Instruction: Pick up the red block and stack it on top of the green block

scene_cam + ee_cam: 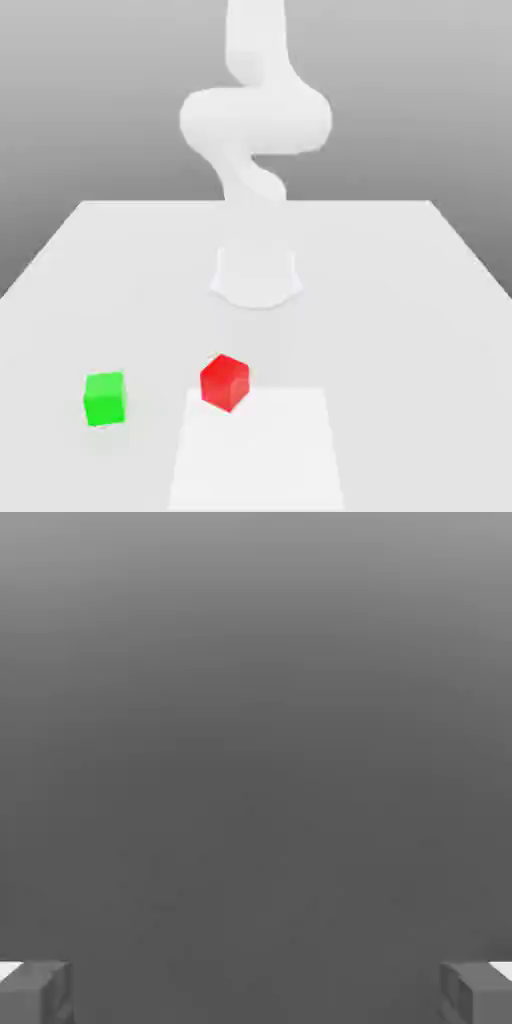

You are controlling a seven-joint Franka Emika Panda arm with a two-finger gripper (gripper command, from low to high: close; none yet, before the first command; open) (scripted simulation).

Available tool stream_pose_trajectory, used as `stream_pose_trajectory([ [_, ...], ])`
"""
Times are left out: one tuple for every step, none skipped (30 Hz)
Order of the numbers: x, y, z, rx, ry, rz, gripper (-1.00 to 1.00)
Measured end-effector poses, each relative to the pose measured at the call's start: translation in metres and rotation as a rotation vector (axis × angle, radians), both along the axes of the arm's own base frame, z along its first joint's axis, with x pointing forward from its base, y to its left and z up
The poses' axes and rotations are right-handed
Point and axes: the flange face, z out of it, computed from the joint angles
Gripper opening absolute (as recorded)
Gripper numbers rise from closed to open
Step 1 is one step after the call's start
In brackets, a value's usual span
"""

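The red block (224, 382) rests on the white table (400, 300), near the front and a little to the exterior view's left of centre. The green block (105, 398) sits on the table further to the exterior view's left, a clear gap away from the red one. In the hand view my gripper (256, 994) is open, its two grey fingertips (35, 992) standing far apart with nothing between them against a plain grey background. Neither block is near the fingers.
The arm's round white base (256, 275) stands at the table's middle, behind the blocks, and the arm (255, 115) rises from it. A lighter square patch (257, 450) marks the table front, touching the red block's corner.
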Motion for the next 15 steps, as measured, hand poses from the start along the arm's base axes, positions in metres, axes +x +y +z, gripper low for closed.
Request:
stream_pose_trajectory([
  [0.01,-0.003,-0.025,0.013,0.037,-0.021,0.0],
  [0.019,-0.005,-0.05,0.026,0.073,-0.043,0.0],
  [0.026,-0.008,-0.074,0.039,0.109,-0.065,0.0],
  [0.032,-0.011,-0.099,0.051,0.145,-0.088,0.0],
  [0.036,-0.013,-0.124,0.062,0.181,-0.111,0.0],
  [0.038,-0.016,-0.149,0.074,0.217,-0.134,0.0],
  [0.039,-0.019,-0.174,0.085,0.254,-0.158,0.0],
  [0.038,-0.021,-0.2,0.096,0.29,-0.183,0.0],
  [0.036,-0.024,-0.225,0.107,0.327,-0.208,0.0],
  [0.033,-0.026,-0.25,0.117,0.365,-0.235,0.0],
  [0.027,-0.028,-0.275,0.128,0.404,-0.262,0.0],
  [0.02,-0.03,-0.3,0.138,0.443,-0.29,0.0],
  [0.011,-0.032,-0.326,0.148,0.485,-0.32,0.0],
  [0.0,-0.034,-0.351,0.157,0.527,-0.352,0.0],
  [-0.013,-0.035,-0.377,0.167,0.572,-0.386,0.0],
])
